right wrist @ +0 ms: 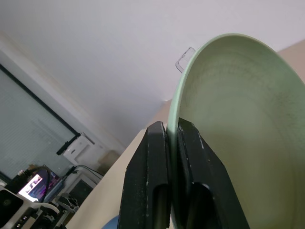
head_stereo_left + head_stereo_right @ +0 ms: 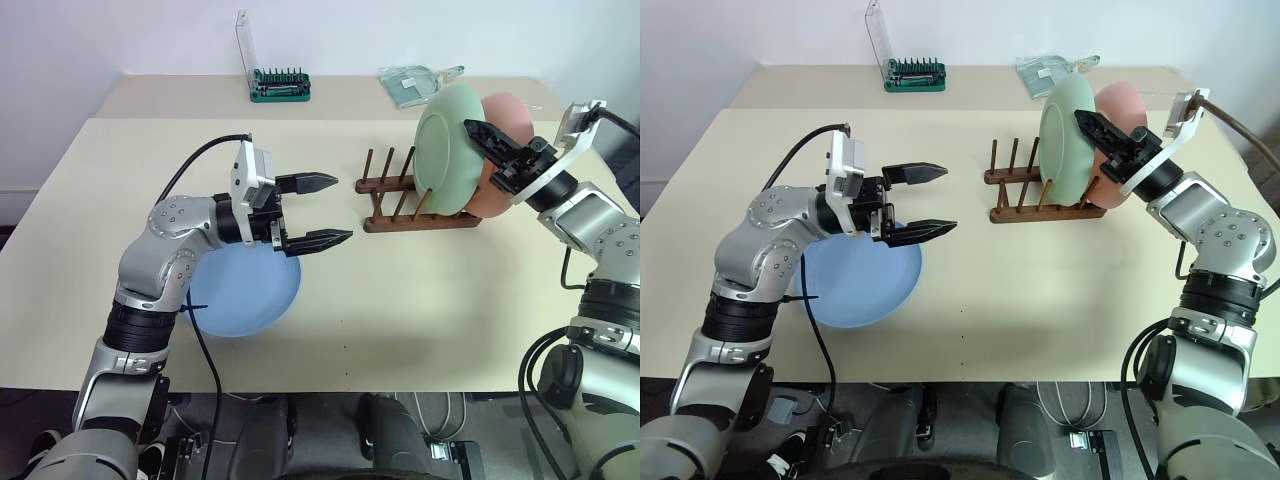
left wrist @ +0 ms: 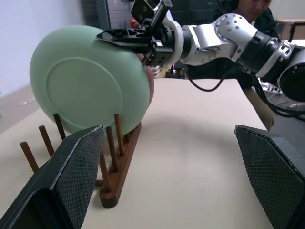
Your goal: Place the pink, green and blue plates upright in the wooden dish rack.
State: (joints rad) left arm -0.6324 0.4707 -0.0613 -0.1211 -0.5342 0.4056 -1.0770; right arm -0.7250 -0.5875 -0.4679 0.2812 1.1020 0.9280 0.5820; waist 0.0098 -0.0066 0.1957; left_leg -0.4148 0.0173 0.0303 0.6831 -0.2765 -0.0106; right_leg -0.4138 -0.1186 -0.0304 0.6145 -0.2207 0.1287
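The wooden dish rack (image 2: pixel 415 200) sits on the pale counter (image 2: pixel 420 310), toward the robot's right side. Two plates stand upright in it: the pink plate (image 2: pixel 505 150) at the rack's right end and the green plate (image 2: pixel 452 145) just beside it on the left, the two so close that whether they touch cannot be told. The green plate's lower edge sits down between the pegs, and several pegs to its left stand bare.

The right gripper (image 2: pixel 484 136) is at the green plate's upper rim. In the right wrist view its two black fingers (image 1: pixel 155 176) stand on either side of the thin rim, close against it with only a narrow gap between them — whether they press on the plate or have slackened cannot be told from the pictures.

The blue plate (image 2: pixel 245 295) lies flat on the counter on the robot's left side, well apart from the rack. The left gripper (image 2: pixel 315 210) hangs above the blue plate's far edge, pointing level toward the rack, its fingers spread wide and holding nothing.

At the back of the counter stand a green bit holder (image 2: pixel 280 85) with its clear lid raised and, farther right, a clear plastic bag (image 2: pixel 415 82) behind the plates.
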